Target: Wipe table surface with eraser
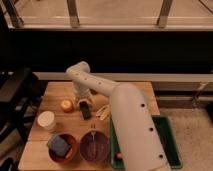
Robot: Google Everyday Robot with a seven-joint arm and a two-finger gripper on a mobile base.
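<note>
The gripper (83, 103) sits low at the eraser (86, 112), near the middle of the worktop (58, 92); it is still spread, not yet pinching; whether it is closing, I cannot tell. The eraser lies flat there, so wiping looks not yet begun.

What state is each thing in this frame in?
Small dark oblong eraser: lying on the light-brown wooden tabletop.
Gripper: low, at the eraser's far end.
Blue-grey sponge block: sitting in the brown round bowl.
Purple round bowl: upright, utensil inside.
White cup: upright.
</note>
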